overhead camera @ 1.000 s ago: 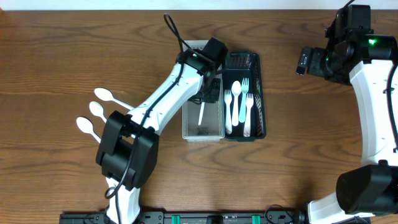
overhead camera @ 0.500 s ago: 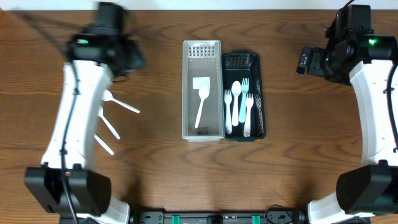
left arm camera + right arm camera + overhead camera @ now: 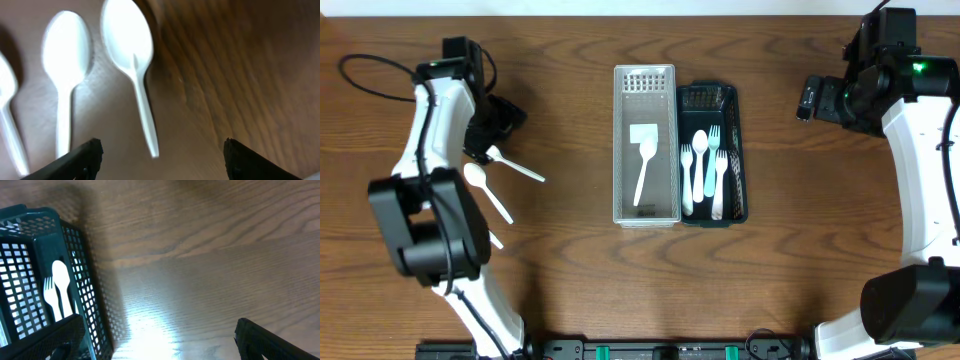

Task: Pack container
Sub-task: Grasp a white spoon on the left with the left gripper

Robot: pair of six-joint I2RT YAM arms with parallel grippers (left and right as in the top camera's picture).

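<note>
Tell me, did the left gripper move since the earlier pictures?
Yes. The left gripper was over the clear basket and swung leftward, away from it; it now hangs over the white spoons.

Below me the spoons [image 3: 127,45] look smooth, glossy white plastic. The table [image 3: 210,255] is grained wood with a sheen, and the basket [image 3: 85,280] is dark plastic mesh.
</note>
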